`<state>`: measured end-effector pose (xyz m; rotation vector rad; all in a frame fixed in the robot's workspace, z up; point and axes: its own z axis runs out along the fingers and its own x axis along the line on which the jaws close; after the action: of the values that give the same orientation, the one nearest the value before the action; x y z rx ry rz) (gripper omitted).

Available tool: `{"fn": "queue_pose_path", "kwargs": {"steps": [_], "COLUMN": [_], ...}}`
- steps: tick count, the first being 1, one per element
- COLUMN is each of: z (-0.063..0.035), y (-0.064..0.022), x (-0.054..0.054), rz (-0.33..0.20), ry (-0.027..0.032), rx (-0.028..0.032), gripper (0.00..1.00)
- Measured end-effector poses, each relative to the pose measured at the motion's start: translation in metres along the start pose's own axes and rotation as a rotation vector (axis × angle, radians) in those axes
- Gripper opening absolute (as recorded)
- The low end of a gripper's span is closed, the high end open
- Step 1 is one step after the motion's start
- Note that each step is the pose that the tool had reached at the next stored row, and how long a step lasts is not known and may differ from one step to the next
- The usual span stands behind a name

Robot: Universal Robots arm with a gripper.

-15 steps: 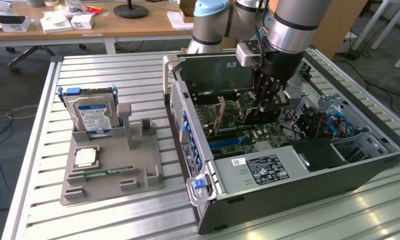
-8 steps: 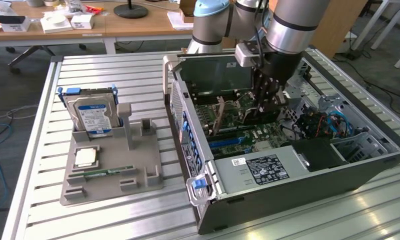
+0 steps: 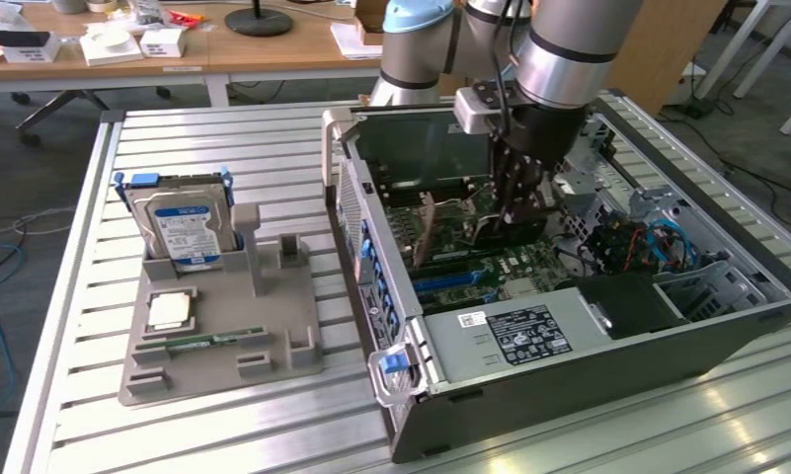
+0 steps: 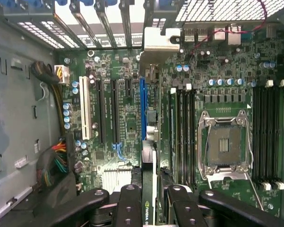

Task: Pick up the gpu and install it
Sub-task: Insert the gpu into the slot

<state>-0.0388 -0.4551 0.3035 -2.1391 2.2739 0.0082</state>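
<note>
Slatted metal worktop (image 3: 237,425) is carrying everything. An open computer case (image 3: 593,346) is lying on its side toward the exterior view's right, with the single arm (image 3: 567,49) reaching straight down into it. A grey parts holder (image 3: 289,336) is sitting well apart on the exterior view's left, with a silver hard drive (image 3: 185,232) standing upright in it and a slim RAM stick (image 3: 217,341) lying near its front edge. Inside the case, the motherboard (image 4: 123,123) is lying flat and facing the wrist camera, with the CPU socket (image 4: 225,144) off to one side. The end effector (image 3: 517,212) is hanging low over the board. Its fingers (image 4: 130,203) are standing part-closed and pinching the gpu (image 4: 150,189) from both flat faces, so the card is showing as a thin blade edge-on between them. The key relation: the gpu is hanging directly under the end effector, not off to any side. Its long axis is running parallel to the blue expansion slot (image 4: 142,104) and looking to be in line with it. The silver bracket (image 4: 160,42) end is pointing at the case's rear slot openings. By my reading, the card is sitting just over that slot. I cannot tell whether its edge connector is touching the slot or hovering clear of it.
</note>
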Motion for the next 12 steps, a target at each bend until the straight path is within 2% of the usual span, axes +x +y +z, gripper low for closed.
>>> {"fn": "queue_pose_path", "kwargs": {"steps": [4,8,12], "z": [0.0002,0.0008,0.0012], "y": [0.0055,0.0059,0.0057], "x": [0.0004,0.0006,0.0054], "rz": [0.0,0.0,0.0], "ry": [-0.0013,-0.0015,-0.0016], "rx": [-0.0001,-0.0001,-0.0001], "gripper": [0.25,0.25,0.25]}}
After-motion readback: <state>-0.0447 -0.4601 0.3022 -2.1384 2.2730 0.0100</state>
